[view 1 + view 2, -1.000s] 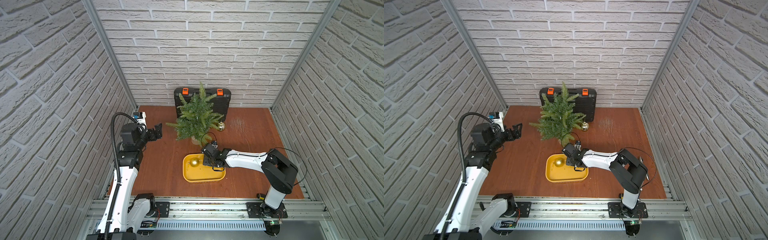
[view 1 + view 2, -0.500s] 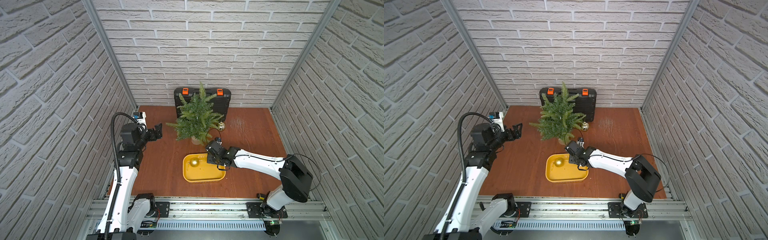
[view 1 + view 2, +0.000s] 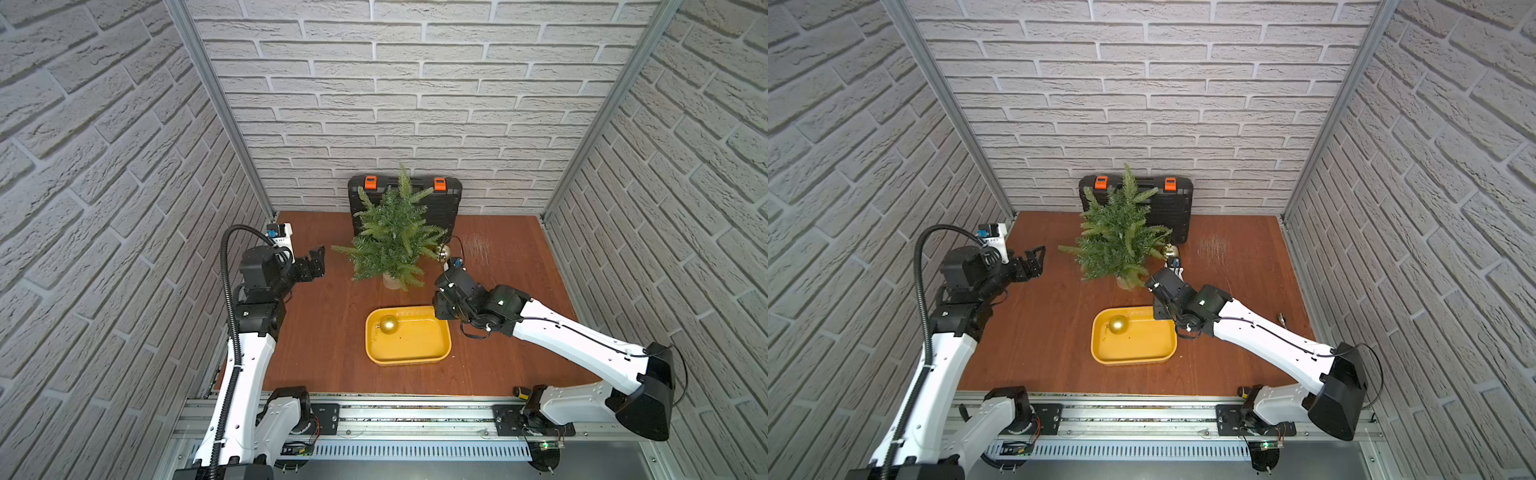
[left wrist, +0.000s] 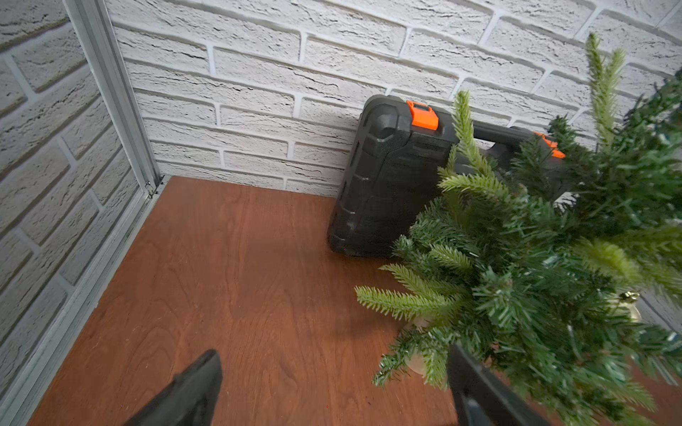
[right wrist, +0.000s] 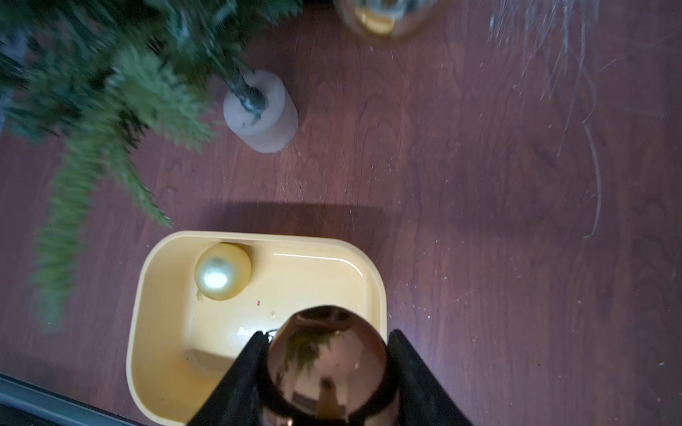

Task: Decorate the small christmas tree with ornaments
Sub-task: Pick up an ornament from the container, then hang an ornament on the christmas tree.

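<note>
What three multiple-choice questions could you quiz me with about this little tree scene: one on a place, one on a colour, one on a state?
1. Where does the matte gold bauble lie?
A) in the yellow tray
B) in a red bucket
C) on a bookshelf

2. What colour is the shiny bauble held by the right gripper?
A) blue
B) white
C) copper-brown

3. How is the left gripper?
A) shut on a ribbon
B) open and empty
C) shut on a pine cone

Answers:
1 A: both top views show it in a corner of the tray.
2 C: the right wrist view shows its brown mirror surface clamped between the jaws.
3 B: the left wrist view shows the jaws wide apart with nothing between them.
</note>
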Tool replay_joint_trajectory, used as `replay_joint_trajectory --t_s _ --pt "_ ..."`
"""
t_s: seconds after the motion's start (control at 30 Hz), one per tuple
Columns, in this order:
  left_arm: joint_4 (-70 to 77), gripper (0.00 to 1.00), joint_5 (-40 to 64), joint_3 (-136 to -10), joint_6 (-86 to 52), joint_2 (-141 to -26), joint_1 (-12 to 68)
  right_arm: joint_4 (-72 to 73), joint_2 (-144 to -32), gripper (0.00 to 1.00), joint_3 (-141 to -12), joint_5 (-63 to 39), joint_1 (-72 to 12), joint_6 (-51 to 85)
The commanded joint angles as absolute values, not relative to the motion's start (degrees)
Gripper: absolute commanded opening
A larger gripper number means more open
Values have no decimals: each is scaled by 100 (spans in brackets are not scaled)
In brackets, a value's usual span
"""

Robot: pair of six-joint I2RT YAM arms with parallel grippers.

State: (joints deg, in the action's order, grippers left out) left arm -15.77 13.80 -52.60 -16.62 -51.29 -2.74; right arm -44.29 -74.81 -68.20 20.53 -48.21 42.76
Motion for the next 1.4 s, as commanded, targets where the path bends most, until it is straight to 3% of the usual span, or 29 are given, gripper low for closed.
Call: replay_joint_trajectory --t_s 0.0,0.77,1.37 --pt "-1265 95 1477 -5215 -1696 -5106 -326 -4717 -7265 50 -7200 2574 -4791 3809" --pt "-1264 95 1705 -5170 -1503 -5049 -369 -3931 -8047 49 -10040 2281 -4336 2281" --pt "-1350 95 1679 -5203 -1485 -5022 -396 -3849 -8853 49 -11012 1939 -4104 2181"
